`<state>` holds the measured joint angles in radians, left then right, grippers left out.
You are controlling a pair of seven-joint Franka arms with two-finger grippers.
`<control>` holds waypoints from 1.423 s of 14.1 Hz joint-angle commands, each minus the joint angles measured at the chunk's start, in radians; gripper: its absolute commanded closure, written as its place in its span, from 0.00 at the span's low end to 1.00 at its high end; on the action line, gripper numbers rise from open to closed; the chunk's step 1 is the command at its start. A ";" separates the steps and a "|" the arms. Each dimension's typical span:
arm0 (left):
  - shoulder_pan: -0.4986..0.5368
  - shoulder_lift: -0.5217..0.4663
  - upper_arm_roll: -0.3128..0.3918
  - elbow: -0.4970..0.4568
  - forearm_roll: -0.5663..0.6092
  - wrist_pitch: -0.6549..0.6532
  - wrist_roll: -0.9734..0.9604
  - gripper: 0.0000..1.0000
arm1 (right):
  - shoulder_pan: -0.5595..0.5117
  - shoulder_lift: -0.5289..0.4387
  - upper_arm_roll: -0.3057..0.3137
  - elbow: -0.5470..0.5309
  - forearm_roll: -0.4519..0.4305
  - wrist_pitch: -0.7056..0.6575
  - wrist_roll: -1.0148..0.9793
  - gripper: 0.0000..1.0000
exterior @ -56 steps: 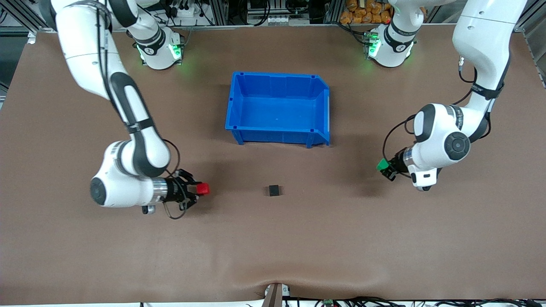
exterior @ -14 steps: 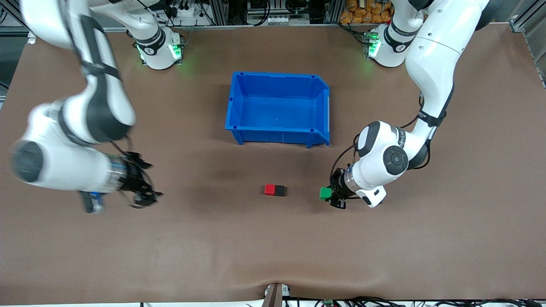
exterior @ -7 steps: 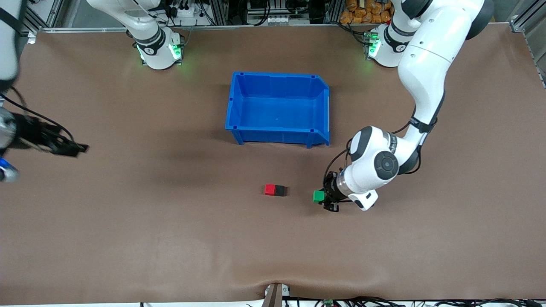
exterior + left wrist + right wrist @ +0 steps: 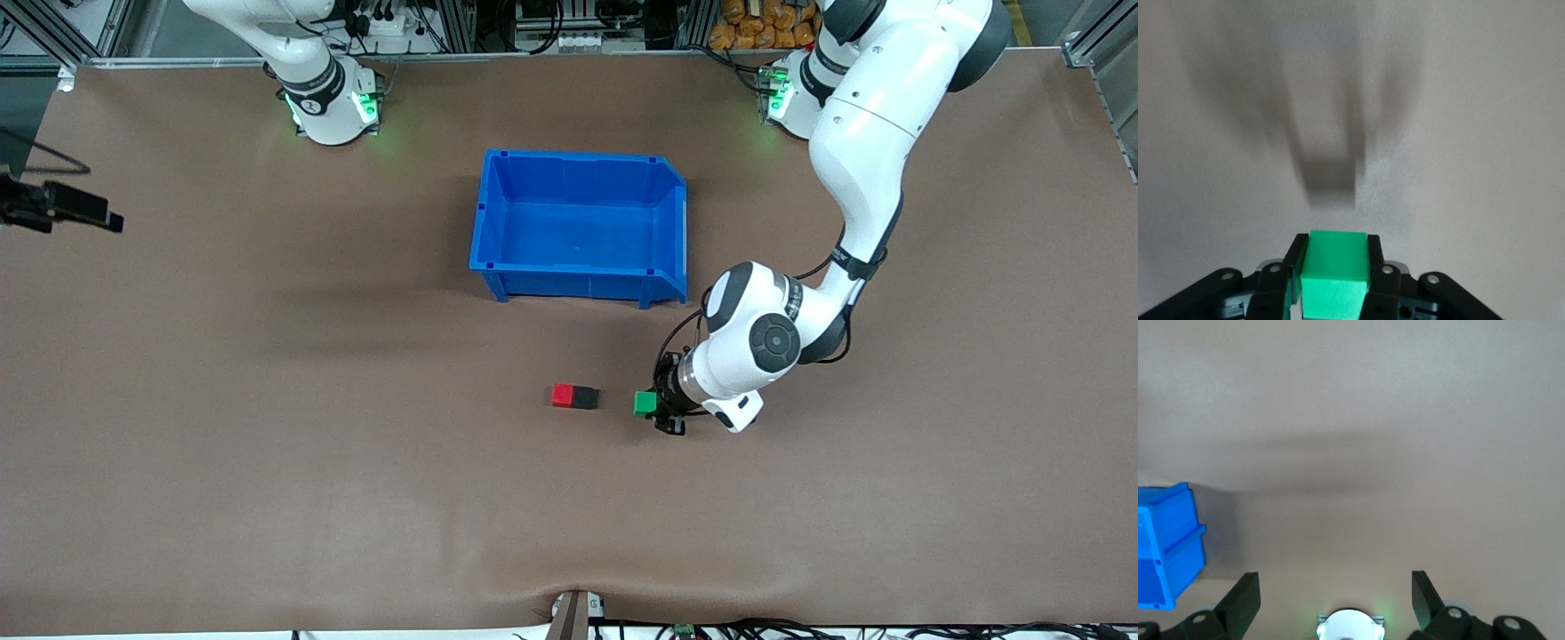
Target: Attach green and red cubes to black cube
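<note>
The red cube and the black cube sit side by side, touching, on the brown table, nearer to the front camera than the blue bin. My left gripper is shut on the green cube, low over the table beside the black cube, toward the left arm's end, with a small gap between them. In the left wrist view the green cube fills the gap between the fingers. My right gripper is open and empty, raised over the right arm's end of the table; its fingers stand wide apart.
The blue bin stands empty mid-table, toward the robot bases from the cubes. A corner of it and the right arm's base show in the right wrist view. Bare brown table lies all around the cubes.
My right gripper has set the red cube against the black cube, let go and pulled back up toward its end of the table. My left gripper has carried the green cube closer to the black cube.
</note>
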<state>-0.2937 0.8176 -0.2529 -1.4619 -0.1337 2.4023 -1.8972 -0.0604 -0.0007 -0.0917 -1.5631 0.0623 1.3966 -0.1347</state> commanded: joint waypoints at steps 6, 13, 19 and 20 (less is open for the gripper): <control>-0.051 0.081 0.021 0.095 -0.012 0.000 -0.046 1.00 | -0.012 -0.128 0.007 -0.054 -0.038 0.082 -0.049 0.00; -0.116 0.103 0.073 0.100 -0.011 0.017 -0.068 1.00 | -0.019 -0.096 0.009 0.061 -0.061 0.073 -0.040 0.00; -0.133 0.127 0.073 0.124 -0.011 0.072 -0.125 1.00 | -0.010 -0.094 0.012 0.061 -0.042 0.073 -0.040 0.00; -0.136 0.130 0.073 0.124 -0.011 0.072 -0.125 1.00 | -0.012 -0.094 0.012 0.061 -0.041 0.070 -0.039 0.00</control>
<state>-0.4073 0.9215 -0.1941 -1.3777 -0.1337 2.4682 -2.0020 -0.0667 -0.1052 -0.0831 -1.5259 0.0197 1.4813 -0.1690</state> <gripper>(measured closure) 0.608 0.000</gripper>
